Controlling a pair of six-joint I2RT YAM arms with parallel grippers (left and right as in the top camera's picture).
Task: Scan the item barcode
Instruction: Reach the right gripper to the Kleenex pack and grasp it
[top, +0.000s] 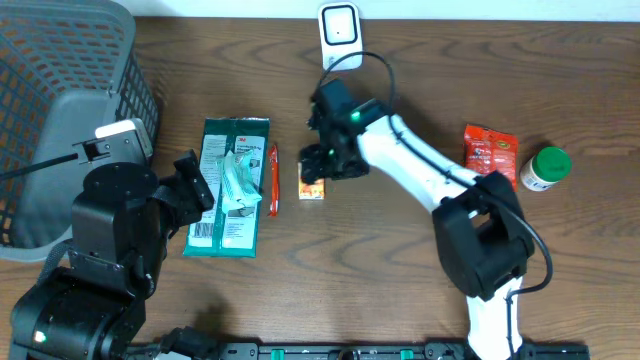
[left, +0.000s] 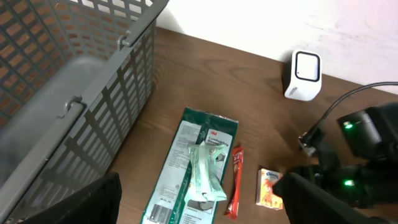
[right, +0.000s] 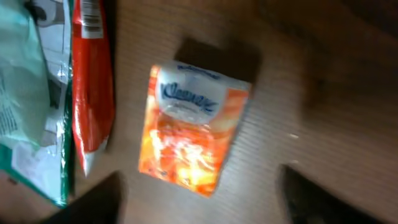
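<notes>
basket (top: 60, 50) cut off at left edge, tissue pack (right: 193, 127) blurred

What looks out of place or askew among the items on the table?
Only one thing: a small pale green packet lies crooked on top of the large green package. Nothing looks spilled or damaged.
</notes>
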